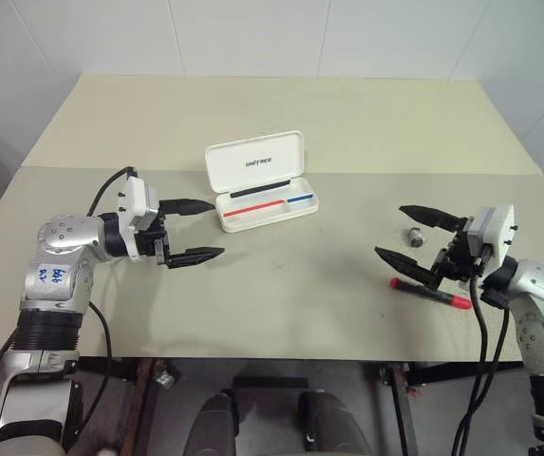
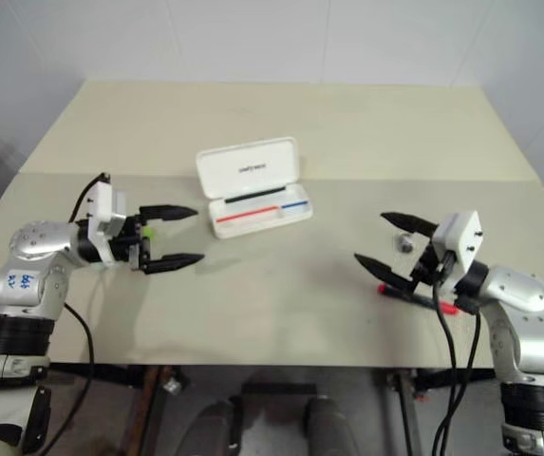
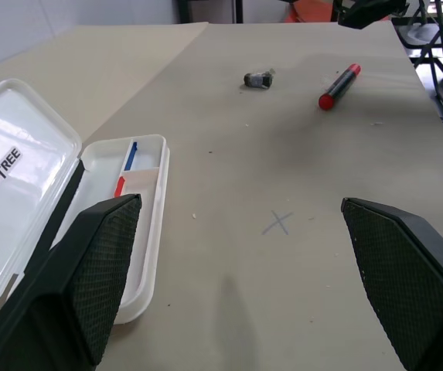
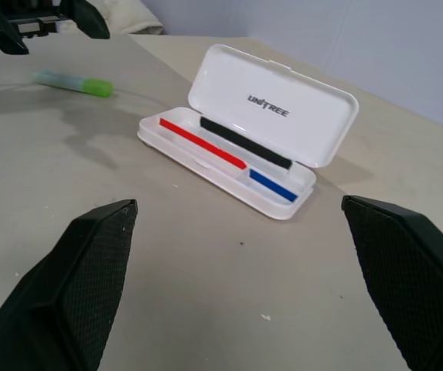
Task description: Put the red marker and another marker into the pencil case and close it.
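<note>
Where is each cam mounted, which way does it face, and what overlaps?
Left and right eye views: on the head, looking forward and down at the table; left gripper and right gripper both show, open.
Left wrist view: looks along its fingers at the red marker.
Right wrist view: looks along its fingers at the green marker.
Shared: the open pencil case.

The white pencil case [image 1: 258, 182] lies open, lid raised, just beyond the left gripper [image 1: 192, 229]. The red marker [image 1: 431, 293], black-ended, lies flat under the right gripper [image 1: 412, 236]. The light-green marker [image 4: 74, 82] lies flat beneath the left gripper's fingers.
</note>
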Robot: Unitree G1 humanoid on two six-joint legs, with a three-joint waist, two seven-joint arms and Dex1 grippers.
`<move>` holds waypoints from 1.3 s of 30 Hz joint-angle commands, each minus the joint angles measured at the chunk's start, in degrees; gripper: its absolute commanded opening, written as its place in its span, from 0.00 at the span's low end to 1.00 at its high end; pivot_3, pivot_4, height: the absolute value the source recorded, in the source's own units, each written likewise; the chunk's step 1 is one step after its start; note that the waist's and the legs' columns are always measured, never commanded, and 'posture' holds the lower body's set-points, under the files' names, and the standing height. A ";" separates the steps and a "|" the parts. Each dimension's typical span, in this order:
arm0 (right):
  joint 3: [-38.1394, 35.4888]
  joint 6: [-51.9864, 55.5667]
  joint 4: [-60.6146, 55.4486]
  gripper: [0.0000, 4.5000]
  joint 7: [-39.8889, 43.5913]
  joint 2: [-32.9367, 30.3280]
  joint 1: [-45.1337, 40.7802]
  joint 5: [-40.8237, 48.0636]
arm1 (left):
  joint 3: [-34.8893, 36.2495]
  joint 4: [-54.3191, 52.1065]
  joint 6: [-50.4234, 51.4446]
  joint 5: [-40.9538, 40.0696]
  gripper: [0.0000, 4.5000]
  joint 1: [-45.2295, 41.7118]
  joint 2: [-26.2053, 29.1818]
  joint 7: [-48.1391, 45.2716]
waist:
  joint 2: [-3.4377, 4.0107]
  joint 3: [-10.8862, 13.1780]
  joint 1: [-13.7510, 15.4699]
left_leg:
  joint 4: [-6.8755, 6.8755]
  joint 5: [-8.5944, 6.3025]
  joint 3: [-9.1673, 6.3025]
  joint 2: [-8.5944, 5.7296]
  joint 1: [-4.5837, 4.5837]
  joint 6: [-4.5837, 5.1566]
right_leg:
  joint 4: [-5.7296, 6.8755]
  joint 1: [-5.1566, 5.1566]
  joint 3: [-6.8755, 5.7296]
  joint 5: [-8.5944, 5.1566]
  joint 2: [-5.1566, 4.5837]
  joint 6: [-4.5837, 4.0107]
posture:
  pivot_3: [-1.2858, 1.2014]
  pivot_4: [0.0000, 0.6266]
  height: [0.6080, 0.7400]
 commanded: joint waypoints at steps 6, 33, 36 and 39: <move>1.34 -2.99 1.72 1.00 1.41 1.65 -3.85 0.35 | 1.58 -0.92 0.09 -0.26 0.99 -0.17 2.21 -0.51 | 0.00 0.00 0.15 | -0.02 -0.01 0.00 0.00 -0.01 0.01 | -0.05 0.00 -0.01 0.00 0.00 0.00 | 0.52 0.24 1.00; 11.02 3.67 -12.11 1.00 2.28 6.38 -9.50 4.76 | -12.83 22.65 -6.87 20.42 0.64 -19.58 -3.18 0.38 | -0.04 0.01 0.23 | 0.01 -0.02 -0.02 -0.01 -0.11 0.04 | -0.02 -0.09 -0.03 0.01 0.05 0.03 | 0.52 0.24 1.00; 11.76 2.97 -11.70 1.00 1.74 7.62 -9.68 3.98 | -13.73 26.17 -8.12 22.92 0.64 -22.19 -4.57 2.52 | -0.04 0.01 0.16 | 0.01 -0.02 -0.01 -0.01 -0.12 0.03 | -0.02 -0.11 -0.02 0.01 0.06 0.04 | 0.52 0.24 1.00; 12.21 2.65 -11.70 1.00 1.24 8.57 -9.81 3.51 | -14.52 28.93 -8.51 24.48 0.64 -24.15 -5.40 2.93 | -0.04 0.01 0.07 | 0.00 -0.02 0.00 0.00 -0.13 0.03 | 0.02 -0.18 -0.01 0.01 0.08 0.04 | 0.52 0.24 1.00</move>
